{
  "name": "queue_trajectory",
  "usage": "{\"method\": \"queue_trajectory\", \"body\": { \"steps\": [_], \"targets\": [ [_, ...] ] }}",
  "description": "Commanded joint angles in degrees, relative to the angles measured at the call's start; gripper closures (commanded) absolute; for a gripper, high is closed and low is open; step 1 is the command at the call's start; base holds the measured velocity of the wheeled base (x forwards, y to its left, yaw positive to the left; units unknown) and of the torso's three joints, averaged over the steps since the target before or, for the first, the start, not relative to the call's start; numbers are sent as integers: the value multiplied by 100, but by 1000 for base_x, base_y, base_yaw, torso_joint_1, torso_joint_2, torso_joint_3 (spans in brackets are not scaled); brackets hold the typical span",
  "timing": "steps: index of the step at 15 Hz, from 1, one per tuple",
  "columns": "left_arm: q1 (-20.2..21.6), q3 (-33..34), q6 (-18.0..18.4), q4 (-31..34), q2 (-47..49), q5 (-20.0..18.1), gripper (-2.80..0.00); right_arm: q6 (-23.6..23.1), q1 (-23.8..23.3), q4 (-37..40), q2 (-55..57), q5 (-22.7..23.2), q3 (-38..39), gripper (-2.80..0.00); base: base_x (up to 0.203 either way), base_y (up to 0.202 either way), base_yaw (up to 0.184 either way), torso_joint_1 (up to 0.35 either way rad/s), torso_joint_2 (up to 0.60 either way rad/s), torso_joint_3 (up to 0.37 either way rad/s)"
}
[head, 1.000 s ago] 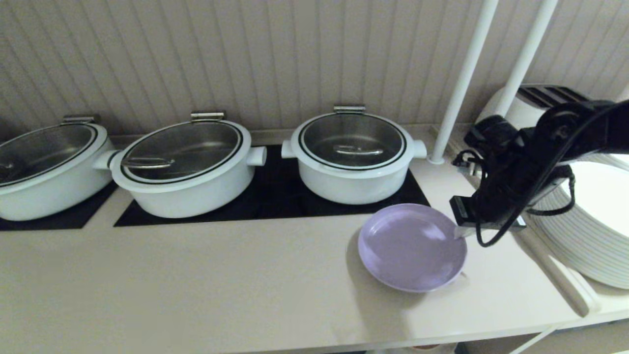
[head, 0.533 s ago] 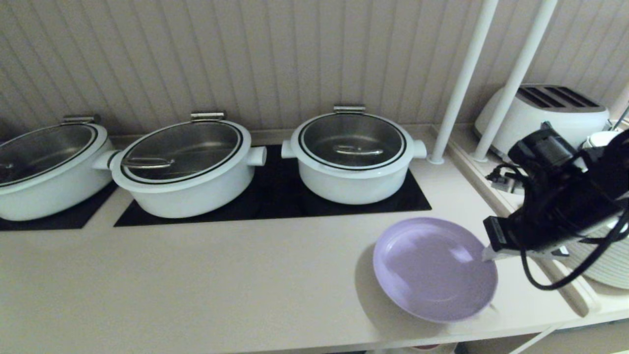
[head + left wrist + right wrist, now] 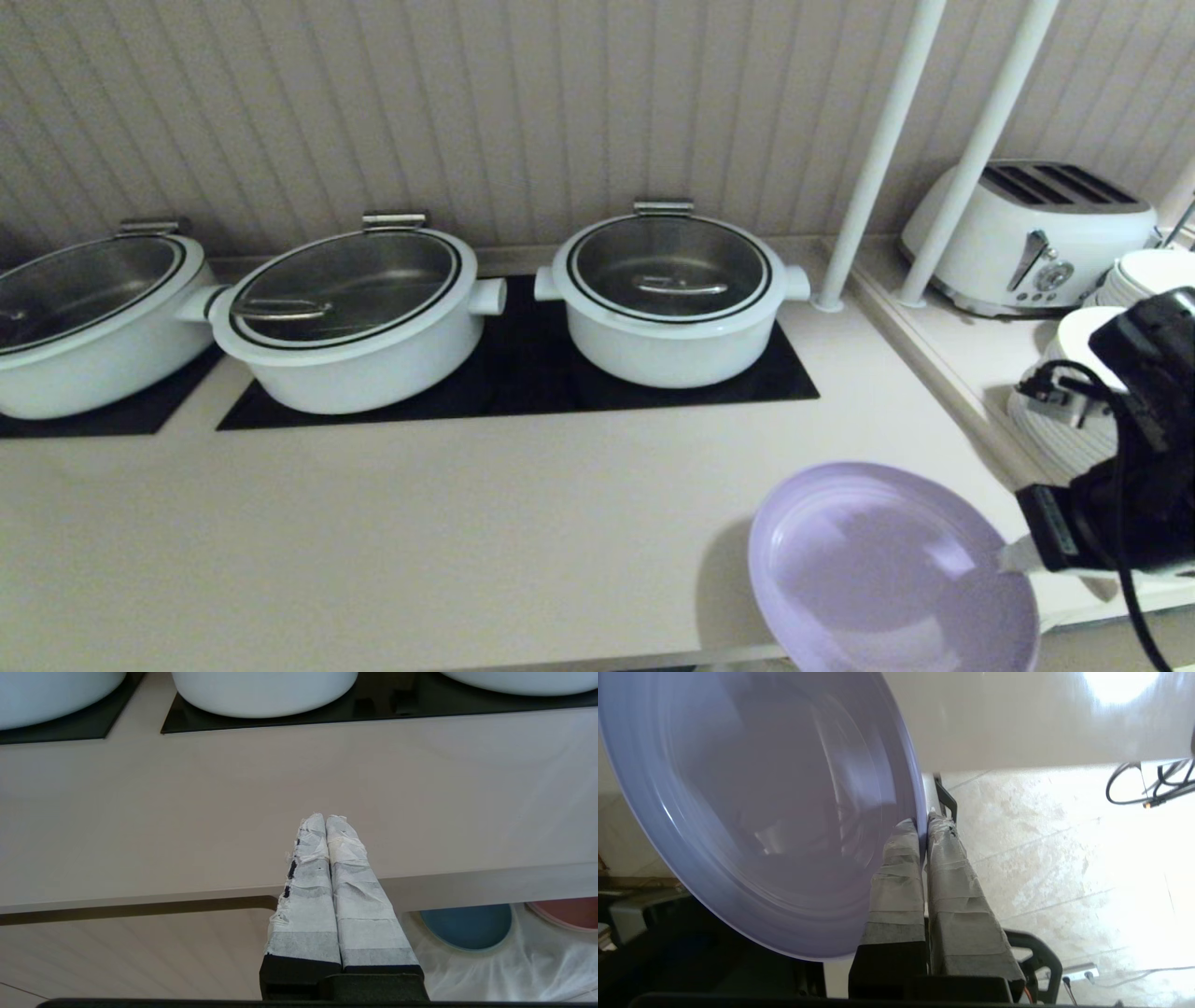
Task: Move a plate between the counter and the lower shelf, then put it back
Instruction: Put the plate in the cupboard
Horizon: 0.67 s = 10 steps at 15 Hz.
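Note:
The lilac plate (image 3: pixel 887 569) hangs tilted over the front edge of the beige counter (image 3: pixel 467 523), at the near right. My right gripper (image 3: pixel 1013 557) is shut on its right rim. In the right wrist view the taped fingers (image 3: pixel 896 868) pinch the plate (image 3: pixel 752 812) at its edge, with floor behind. My left gripper (image 3: pixel 325 819) is parked and shut with nothing in it, pointing at the counter's front edge (image 3: pixel 187 812). Below that edge the lower shelf with its white cloth (image 3: pixel 537 961) shows.
Three white lidded pots (image 3: pixel 667 294) (image 3: pixel 350 313) (image 3: pixel 84 317) stand on black hob panels at the back. A toaster (image 3: pixel 1027 233), stacked white plates (image 3: pixel 1064 420) and two white poles (image 3: pixel 878 159) are on the right. A blue plate (image 3: pixel 467 926) and a pink plate (image 3: pixel 567 912) lie on the shelf cloth.
My right gripper has carried the plate from the middle right of the counter toward the near right, so it now reaches past the front edge. The left arm has not moved.

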Motion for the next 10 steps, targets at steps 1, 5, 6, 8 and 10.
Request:
{"method": "queue_trajectory", "body": {
  "steps": [1,5,6,8,10],
  "targets": [
    [0,1,3,2,-2,-2,0,-2,0,26,-332,0,261,0,0,0,0,0,0,0],
    [0,1,3,2,-2,-2,0,-179,8,9,-535,8,681,0,0,0,0,0,0,0],
    [0,1,3,2,-2,-2,0,-182,8,15,-582,8,716,0,0,0,0,0,0,0],
    [0,1,3,2,-2,-2,0,-187,8,2,-669,8,841,0,0,0,0,0,0,0],
    [0,1,3,2,-2,-2,0,-182,8,-36,-734,17,986,0,0,0,0,0,0,0]
  ]
}}
